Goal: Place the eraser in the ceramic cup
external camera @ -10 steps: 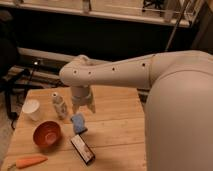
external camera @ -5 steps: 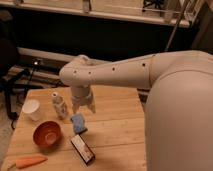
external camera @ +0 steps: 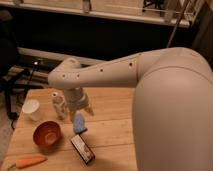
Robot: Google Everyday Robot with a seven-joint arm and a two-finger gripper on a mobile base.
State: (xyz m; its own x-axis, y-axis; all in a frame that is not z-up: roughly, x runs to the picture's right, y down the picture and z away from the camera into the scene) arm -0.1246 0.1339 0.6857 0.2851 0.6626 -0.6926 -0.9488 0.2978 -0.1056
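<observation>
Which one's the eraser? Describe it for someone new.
On the wooden table, look toward the near edge, right of the orange-red bowl and in front of the blue spongy block near the open gripper. The eraser lies flat there: the only black, phone-shaped slab, with a whitish label over most of its top.

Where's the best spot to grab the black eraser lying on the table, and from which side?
Probably the middle of the eraser, pinched across its two long edges, coming straight down: it lies flat, long axis diagonal on the table. The open gripper hangs behind it, over the blue sponge block.
</observation>
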